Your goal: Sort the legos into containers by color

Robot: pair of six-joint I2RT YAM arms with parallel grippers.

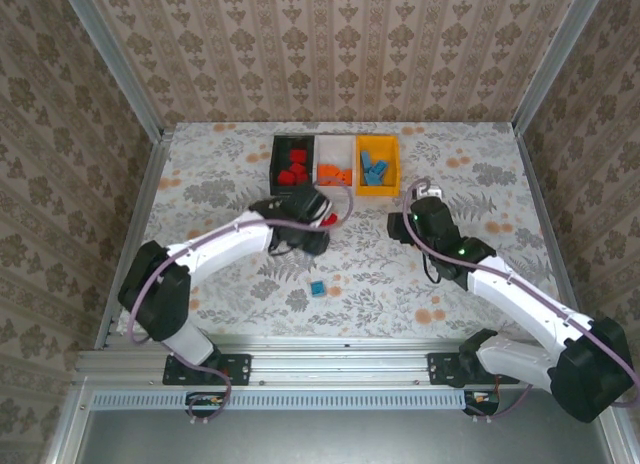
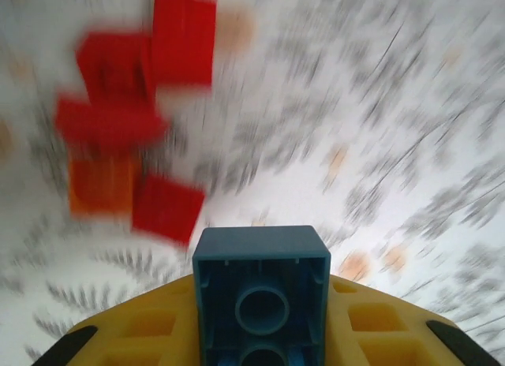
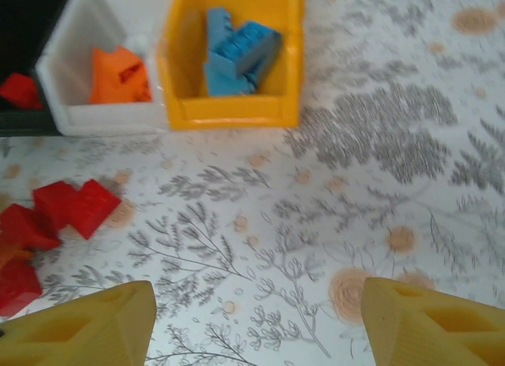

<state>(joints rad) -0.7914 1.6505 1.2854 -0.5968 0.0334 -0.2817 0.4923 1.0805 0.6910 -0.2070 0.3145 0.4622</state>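
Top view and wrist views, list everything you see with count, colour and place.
black bin: one, black, far side, left of row.
white bin: one, white, middle of row.
orange-yellow bin: one, orange-yellow, right of row.
binned legos: several each; red in black, orange in white, blue in orange-yellow.
loose pile: few red, one orange, before the black bin.
loose blue lego: one, blue, nearer the arms.
table: one, floral.
left gripper: shut on a second blue lego.
right gripper: open, empty.
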